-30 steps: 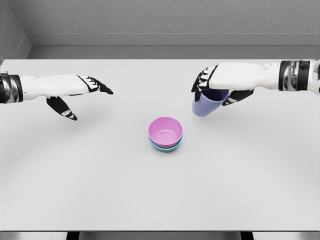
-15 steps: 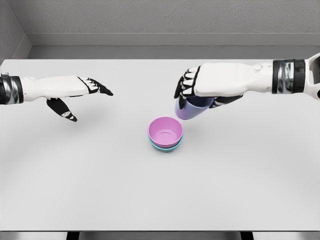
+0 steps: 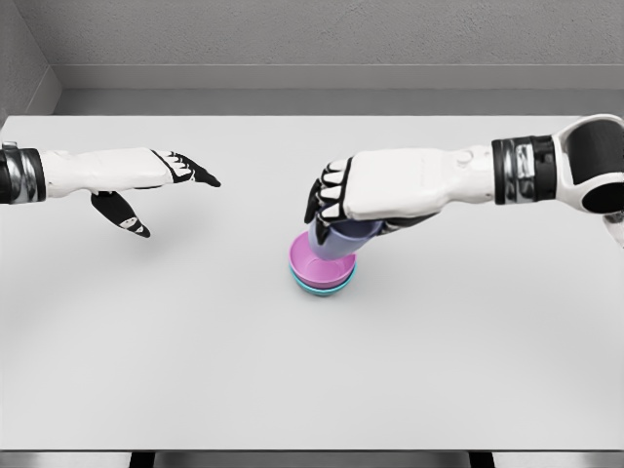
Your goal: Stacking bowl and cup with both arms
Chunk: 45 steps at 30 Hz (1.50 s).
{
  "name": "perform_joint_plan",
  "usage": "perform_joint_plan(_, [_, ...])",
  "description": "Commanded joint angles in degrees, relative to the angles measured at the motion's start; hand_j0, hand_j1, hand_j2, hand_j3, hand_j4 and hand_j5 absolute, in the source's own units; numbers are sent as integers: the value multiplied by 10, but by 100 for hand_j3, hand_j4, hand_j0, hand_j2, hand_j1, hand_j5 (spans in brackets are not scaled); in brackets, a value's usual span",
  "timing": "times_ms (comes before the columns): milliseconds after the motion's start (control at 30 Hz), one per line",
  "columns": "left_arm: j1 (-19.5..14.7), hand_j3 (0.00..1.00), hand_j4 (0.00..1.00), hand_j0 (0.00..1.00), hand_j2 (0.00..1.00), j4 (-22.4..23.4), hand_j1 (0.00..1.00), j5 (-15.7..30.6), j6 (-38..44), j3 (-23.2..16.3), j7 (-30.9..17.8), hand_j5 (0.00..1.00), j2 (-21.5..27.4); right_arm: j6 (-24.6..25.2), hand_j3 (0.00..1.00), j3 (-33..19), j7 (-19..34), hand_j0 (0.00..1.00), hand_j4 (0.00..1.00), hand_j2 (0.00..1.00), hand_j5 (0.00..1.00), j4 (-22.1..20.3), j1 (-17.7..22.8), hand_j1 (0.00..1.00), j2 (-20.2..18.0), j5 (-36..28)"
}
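Note:
A pink bowl (image 3: pixel 317 268) sits nested in a teal bowl (image 3: pixel 322 289) near the middle of the white table (image 3: pixel 312 370). My right hand (image 3: pixel 336 205) is shut on a lavender cup (image 3: pixel 334 241) and holds it tilted just above the pink bowl, its base over the bowl's far side; whether cup and bowl touch is unclear. The hand hides the cup's rim. My left hand (image 3: pixel 161 190) hovers over the table at the left, fingers spread and holding nothing.
A grey wall (image 3: pixel 312 39) runs behind the table's far edge. The table's front edge (image 3: pixel 312 450) is at the bottom of the view.
My right hand has carried the lavender cup leftward and down, from the right of the bowls to directly above the pink bowl. The left arm has not moved.

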Motion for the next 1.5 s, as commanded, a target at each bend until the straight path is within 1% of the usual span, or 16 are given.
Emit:
perform_joint_plan(0, [0, 100, 100, 100, 100, 0, 100, 4, 1, 0, 0, 100, 0, 2, 56, 6, 0, 56, 56, 56, 56, -1, 0, 56, 6, -2])
perform_joint_plan(167, [0, 100, 100, 100, 100, 0, 100, 4, 1, 0, 0, 100, 0, 2, 56, 20, 0, 56, 56, 56, 56, 1, 1, 56, 13, 0])
perform_joint_plan(567, [0, 100, 100, 100, 100, 0, 100, 4, 1, 0, 0, 100, 0, 2, 56, 20, 0, 56, 56, 56, 56, 17, 1, 56, 37, 25])
perform_joint_plan(667, [0, 100, 100, 100, 100, 0, 100, 4, 1, 0, 0, 100, 0, 2, 56, 20, 0, 56, 56, 56, 56, 33, 1, 56, 40, 27])
perform_joint_plan(1233, [1, 100, 100, 100, 100, 0, 100, 4, 1, 0, 0, 100, 0, 2, 56, 21, 0, 56, 56, 56, 56, 54, 2, 56, 46, 35])
perform_joint_plan(1400, [1, 100, 100, 100, 100, 0, 100, 4, 1, 0, 0, 100, 0, 2, 56, 29, 0, 56, 56, 56, 56, 54, 4, 56, 47, 35])
perform_joint_plan(1467, [1, 100, 100, 100, 100, 0, 100, 4, 1, 0, 0, 100, 0, 2, 56, 42, 0, 56, 56, 56, 56, 54, 4, 56, 49, 35])
